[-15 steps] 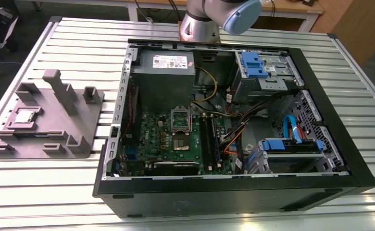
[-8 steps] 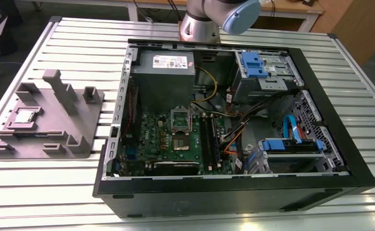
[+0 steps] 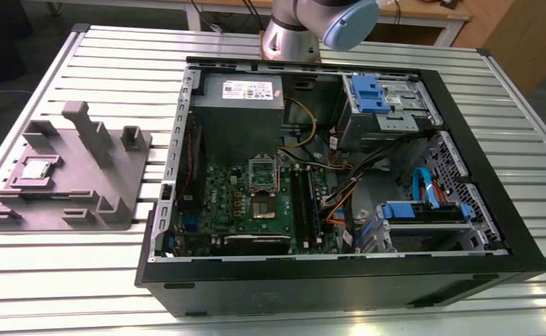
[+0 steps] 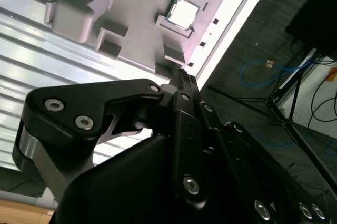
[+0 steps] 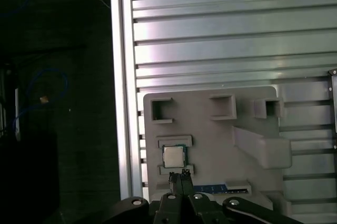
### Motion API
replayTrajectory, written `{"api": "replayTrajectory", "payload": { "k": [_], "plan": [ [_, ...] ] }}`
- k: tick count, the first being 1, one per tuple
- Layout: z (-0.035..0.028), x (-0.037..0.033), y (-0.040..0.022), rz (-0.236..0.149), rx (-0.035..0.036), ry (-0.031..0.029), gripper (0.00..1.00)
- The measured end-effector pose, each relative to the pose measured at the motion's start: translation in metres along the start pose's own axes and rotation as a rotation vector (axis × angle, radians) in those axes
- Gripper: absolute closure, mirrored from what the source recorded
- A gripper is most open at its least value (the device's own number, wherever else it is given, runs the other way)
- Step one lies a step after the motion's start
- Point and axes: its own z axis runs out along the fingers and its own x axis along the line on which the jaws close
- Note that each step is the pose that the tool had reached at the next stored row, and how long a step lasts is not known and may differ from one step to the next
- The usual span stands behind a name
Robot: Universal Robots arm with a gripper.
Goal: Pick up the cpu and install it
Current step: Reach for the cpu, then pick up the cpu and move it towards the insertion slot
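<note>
The cpu (image 3: 35,170) is a small silvery square chip lying flat in a recess of the grey fixture block (image 3: 77,203), which rests on the slatted table at the exterior view's left. Both wrist views look down on it from well above: the cpu (image 5: 172,156) (image 4: 182,13) sits in its pocket. My gripper (image 5: 179,174) (image 4: 181,74) hangs high over the fixture's edge near the chip, its black fingertips together with nothing between them. On the green motherboard inside the open computer case, the socket (image 3: 262,183) stands with its frame raised.
The black computer case (image 3: 348,280) lies open on its side, with a power supply box (image 3: 240,105), blue drive brackets (image 3: 371,94), cables and memory slots inside. A tall post rises from the fixture. The table edge (image 5: 120,103) runs close beside the fixture, with dark floor beyond.
</note>
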Motion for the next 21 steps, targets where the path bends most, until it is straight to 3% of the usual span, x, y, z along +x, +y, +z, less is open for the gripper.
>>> {"api": "replayTrajectory", "payload": {
  "k": [6, 19, 21],
  "plan": [
    [0.0007, 0.0055, -0.0005, 0.000, 0.0001, 0.0014, 0.90],
    [0.0008, 0.0061, -0.0005, 0.000, 0.0000, 0.0014, 0.90],
    [0.0008, 0.0061, -0.0005, 0.000, 0.0001, 0.0014, 0.84]
  ]
}}
